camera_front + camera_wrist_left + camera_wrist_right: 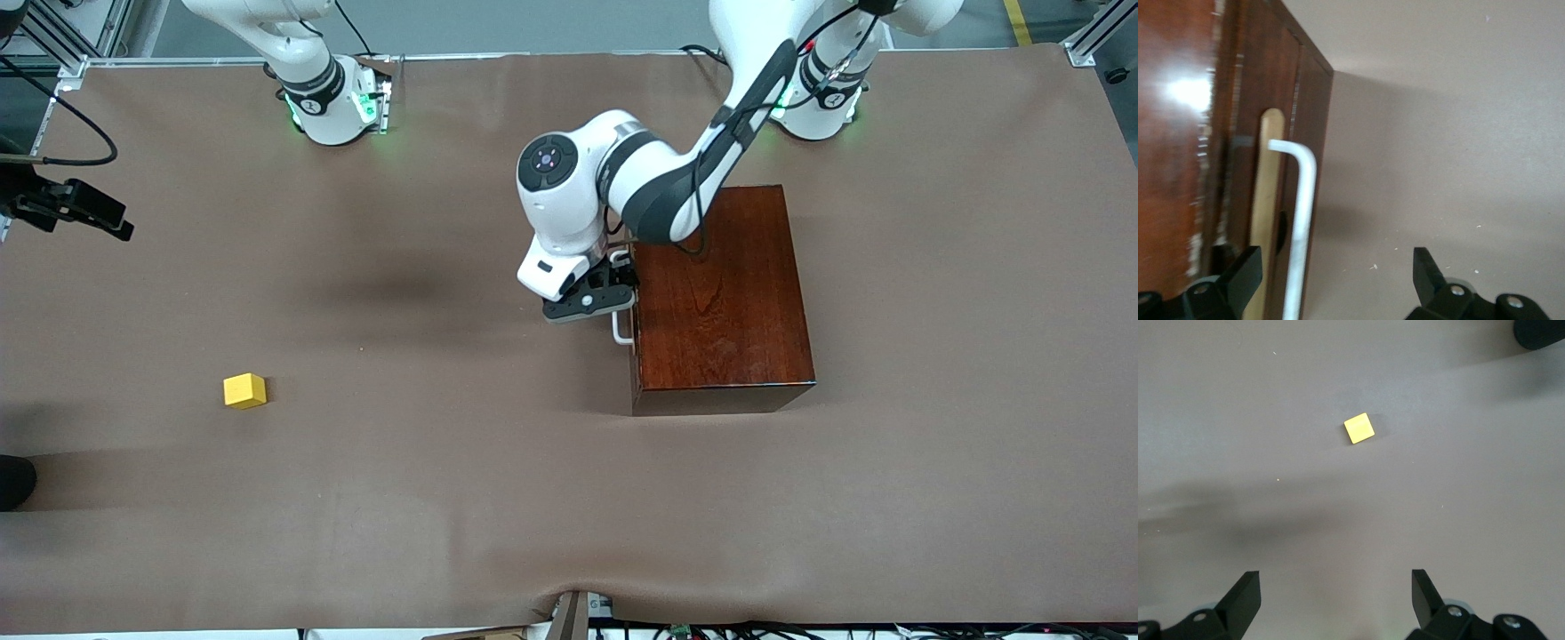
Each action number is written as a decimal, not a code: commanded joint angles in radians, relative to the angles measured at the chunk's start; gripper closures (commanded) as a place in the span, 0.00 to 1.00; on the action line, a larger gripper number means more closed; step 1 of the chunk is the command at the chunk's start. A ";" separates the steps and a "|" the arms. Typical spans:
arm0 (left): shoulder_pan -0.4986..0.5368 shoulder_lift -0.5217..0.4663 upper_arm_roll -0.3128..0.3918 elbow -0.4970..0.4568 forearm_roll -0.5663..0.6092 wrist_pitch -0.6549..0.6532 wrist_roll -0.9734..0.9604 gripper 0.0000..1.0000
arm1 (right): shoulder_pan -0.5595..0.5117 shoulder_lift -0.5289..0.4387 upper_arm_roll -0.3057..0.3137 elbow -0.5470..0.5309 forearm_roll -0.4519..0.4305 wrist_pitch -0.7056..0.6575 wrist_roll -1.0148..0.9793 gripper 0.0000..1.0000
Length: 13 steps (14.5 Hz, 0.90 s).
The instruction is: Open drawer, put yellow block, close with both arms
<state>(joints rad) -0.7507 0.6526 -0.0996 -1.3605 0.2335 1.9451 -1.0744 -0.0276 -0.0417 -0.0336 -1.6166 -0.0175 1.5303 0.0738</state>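
While no writing is legible, left gripper (pixel 594 304), fingers wide, straddles the drawer (pixel 632 293) handle (pixel 1300 220); right gripper (pixel 1336 603) wide over brown table (pixel 356 498); yellow block (pixel 244 390) apart.

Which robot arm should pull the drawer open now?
Probably the left arm. Its left gripper is open around the white U-shaped handle on the glossy reddish-brown wooden box. The right gripper is open above the table, away from the small yellow block.
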 commanded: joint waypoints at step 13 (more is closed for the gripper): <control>-0.033 0.070 0.006 0.031 0.021 -0.071 0.065 0.00 | -0.100 0.117 0.008 0.011 0.001 0.083 -0.140 0.00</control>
<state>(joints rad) -0.7726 0.6986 -0.1002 -1.3580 0.2345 1.9077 -1.0184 -0.1106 0.0657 -0.0372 -1.6169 -0.0175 1.6126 -0.0252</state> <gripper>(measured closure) 0.000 0.000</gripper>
